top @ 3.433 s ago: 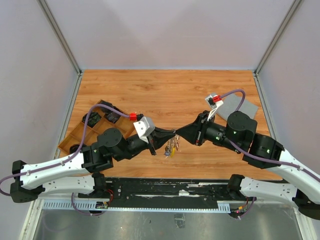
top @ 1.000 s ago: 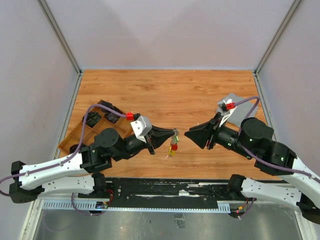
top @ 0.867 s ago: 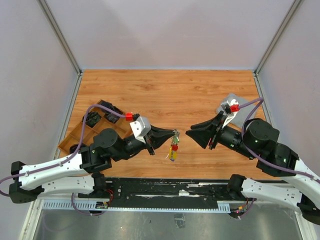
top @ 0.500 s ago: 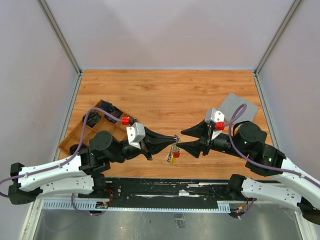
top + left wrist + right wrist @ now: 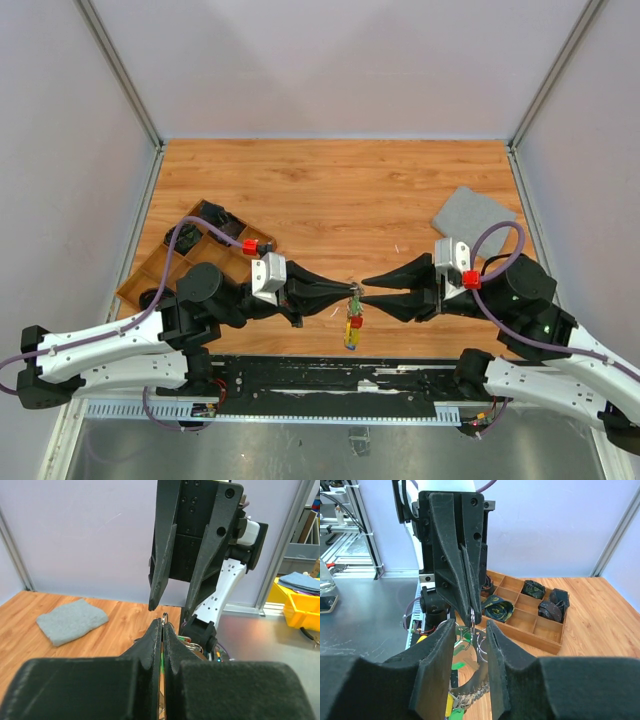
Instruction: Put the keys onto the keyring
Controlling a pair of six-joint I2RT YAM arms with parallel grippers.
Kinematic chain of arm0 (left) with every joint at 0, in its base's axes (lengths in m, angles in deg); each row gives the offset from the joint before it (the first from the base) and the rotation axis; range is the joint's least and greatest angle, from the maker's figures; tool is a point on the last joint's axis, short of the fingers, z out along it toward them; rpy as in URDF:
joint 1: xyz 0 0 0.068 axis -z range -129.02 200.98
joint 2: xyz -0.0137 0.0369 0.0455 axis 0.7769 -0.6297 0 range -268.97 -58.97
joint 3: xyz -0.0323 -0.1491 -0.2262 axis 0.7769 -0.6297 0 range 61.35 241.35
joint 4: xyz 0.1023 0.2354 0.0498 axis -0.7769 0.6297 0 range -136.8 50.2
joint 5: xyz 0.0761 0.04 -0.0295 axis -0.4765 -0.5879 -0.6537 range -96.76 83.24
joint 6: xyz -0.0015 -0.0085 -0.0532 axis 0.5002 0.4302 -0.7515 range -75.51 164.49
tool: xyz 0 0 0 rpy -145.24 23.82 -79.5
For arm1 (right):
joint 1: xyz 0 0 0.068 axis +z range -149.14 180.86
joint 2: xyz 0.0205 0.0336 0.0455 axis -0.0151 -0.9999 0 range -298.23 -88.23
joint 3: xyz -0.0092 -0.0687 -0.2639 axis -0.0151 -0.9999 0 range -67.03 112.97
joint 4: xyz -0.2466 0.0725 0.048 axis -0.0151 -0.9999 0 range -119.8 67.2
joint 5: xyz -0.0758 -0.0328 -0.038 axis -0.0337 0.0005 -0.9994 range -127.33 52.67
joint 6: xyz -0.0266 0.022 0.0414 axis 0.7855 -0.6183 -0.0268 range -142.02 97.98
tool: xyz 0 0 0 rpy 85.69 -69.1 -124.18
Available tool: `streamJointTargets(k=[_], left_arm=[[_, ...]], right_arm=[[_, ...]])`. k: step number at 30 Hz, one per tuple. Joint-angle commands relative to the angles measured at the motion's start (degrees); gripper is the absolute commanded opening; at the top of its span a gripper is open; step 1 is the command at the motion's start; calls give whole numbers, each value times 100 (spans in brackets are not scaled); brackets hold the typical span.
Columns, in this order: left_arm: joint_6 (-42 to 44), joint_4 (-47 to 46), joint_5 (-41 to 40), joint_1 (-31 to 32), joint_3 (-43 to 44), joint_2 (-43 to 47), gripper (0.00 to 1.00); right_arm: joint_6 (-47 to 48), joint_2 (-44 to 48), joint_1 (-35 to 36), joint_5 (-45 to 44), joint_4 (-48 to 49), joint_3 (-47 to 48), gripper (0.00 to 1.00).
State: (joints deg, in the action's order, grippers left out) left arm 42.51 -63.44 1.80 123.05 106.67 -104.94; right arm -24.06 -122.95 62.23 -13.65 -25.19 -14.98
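Observation:
My left gripper [image 5: 349,290] is shut on the keyring [image 5: 354,291], a thin silver ring whose edge pokes out past the fingertips [image 5: 164,614]. Under it hang the keys [image 5: 353,326] with green, red and yellow heads, plus a beaded chain [image 5: 471,696]. My right gripper [image 5: 364,290] faces the left one tip to tip. It is open, and its two fingers stand either side of the pinched ring [image 5: 471,618] without visibly touching it. More silver loops [image 5: 483,641] and a green key head [image 5: 459,666] hang between the right fingers.
A grey cloth [image 5: 474,214] lies at the back right of the wooden table. A brown compartment tray [image 5: 143,280] with dark rolled items sits at the left, behind the left arm. A metal rail runs along the near edge.
The right gripper turned and opened wider, so its tips now bracket the ring. The left gripper shifted slightly toward the near edge, still holding the keyring.

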Motion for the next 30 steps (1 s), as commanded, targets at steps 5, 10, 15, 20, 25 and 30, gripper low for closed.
streamJointTargets(k=[5,10,15,20,25,30], left_arm=[[-22,-419,223,-18,153,20,0],[-14,-455,243,-16,154,30,0],[-9,-470,259,-18,144,20,1],[-6,-459,285,-18,144,27,1],[-14,-441,288,-18,135,62,0],[9,-285,270,-19,182,65,16]], right_arm=[[115,-98,-2,319,-155,159,32],[101,-90,-2,301,-148,107,30],[65,-137,-2,321,-145,119,23],[20,-229,-1,389,-120,154,16],[60,-342,-2,388,-390,349,2],[472,-594,-2,147,-1646,1181,1]])
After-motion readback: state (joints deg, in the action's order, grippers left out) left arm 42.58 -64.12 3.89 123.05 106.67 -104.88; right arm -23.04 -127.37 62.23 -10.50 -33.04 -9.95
